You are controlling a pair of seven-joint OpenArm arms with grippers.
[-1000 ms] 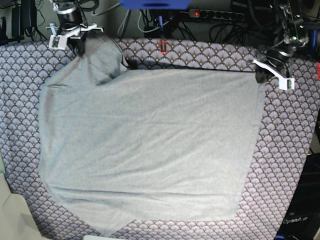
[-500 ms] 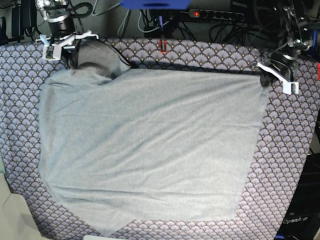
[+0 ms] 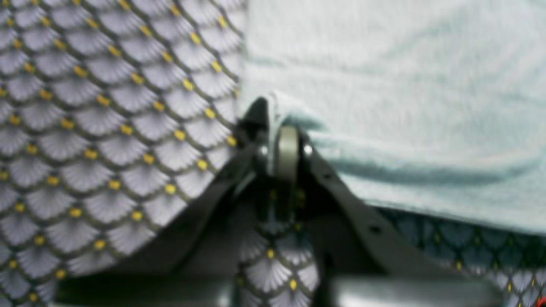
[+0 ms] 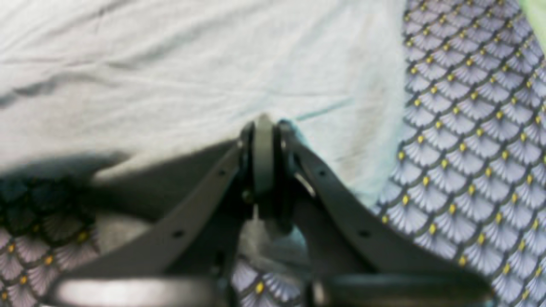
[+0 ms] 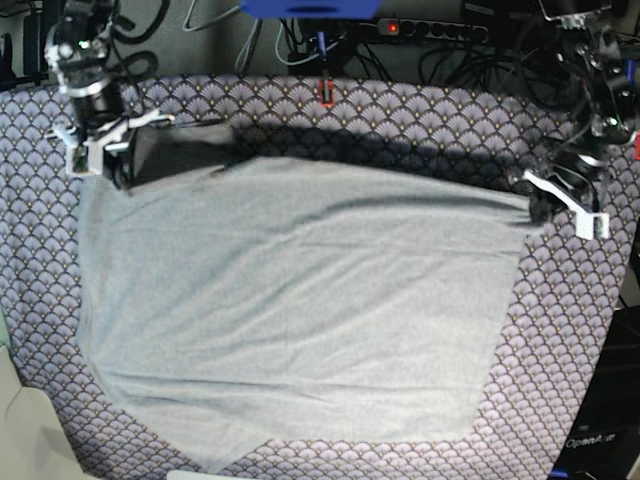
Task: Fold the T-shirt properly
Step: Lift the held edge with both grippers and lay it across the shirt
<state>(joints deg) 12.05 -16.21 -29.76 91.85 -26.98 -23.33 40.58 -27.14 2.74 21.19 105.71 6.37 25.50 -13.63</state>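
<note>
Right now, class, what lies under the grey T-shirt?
The patterned tablecloth shows all round the T-shirt and in shadow beneath its lifted far edge. Whatever lies under the flat middle is covered and cannot be seen.

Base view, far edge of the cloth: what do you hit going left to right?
Right hand shut on the T-shirt corner → the lifted far hem of the shirt, shadow behind it → left hand shut on the other corner → bare tablecloth.

Dark grey jaws, white brackets
</note>
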